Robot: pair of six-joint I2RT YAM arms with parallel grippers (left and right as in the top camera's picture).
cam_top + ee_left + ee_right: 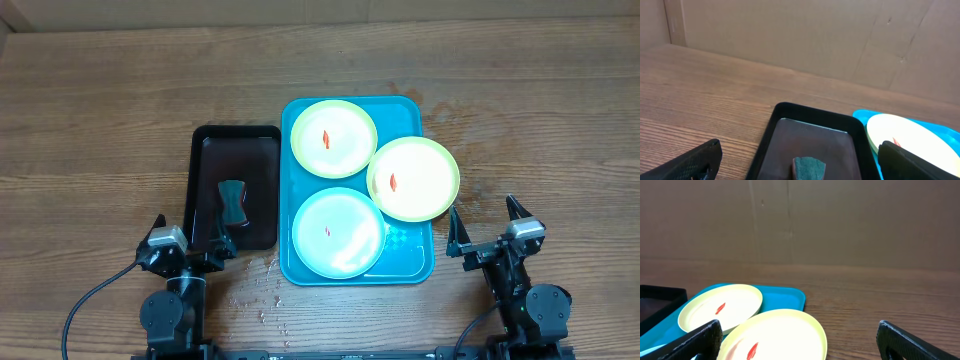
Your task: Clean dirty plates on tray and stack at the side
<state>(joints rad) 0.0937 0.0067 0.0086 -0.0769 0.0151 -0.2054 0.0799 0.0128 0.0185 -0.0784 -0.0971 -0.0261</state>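
Wood-grain tabletop [100,120] fills the room's working space, with a plain brown board wall behind it. Three plates sit on the turquoise tray [412,262]. One yellow-green plate [333,139] is at the tray's 12 o'clock. A second yellow-green plate [413,179] is at 3 o'clock and hangs over the rim. The mint-white plate [338,231] is at 7 o'clock. Each shows a red smear, so I'd say cleaning has not begun.

Just beside the tray at 9 o'clock lies a black tray [235,140] holding a dark sponge [232,200], which nothing is touching.

The left gripper [190,232] waits at the table's 7 o'clock and the right gripper [484,215] at 5 o'clock. Both have their jaws spread wide and hold nothing.

To my eye the next move is the left arm's. It should reach forward, drop over the sponge and close on it before any wiping.
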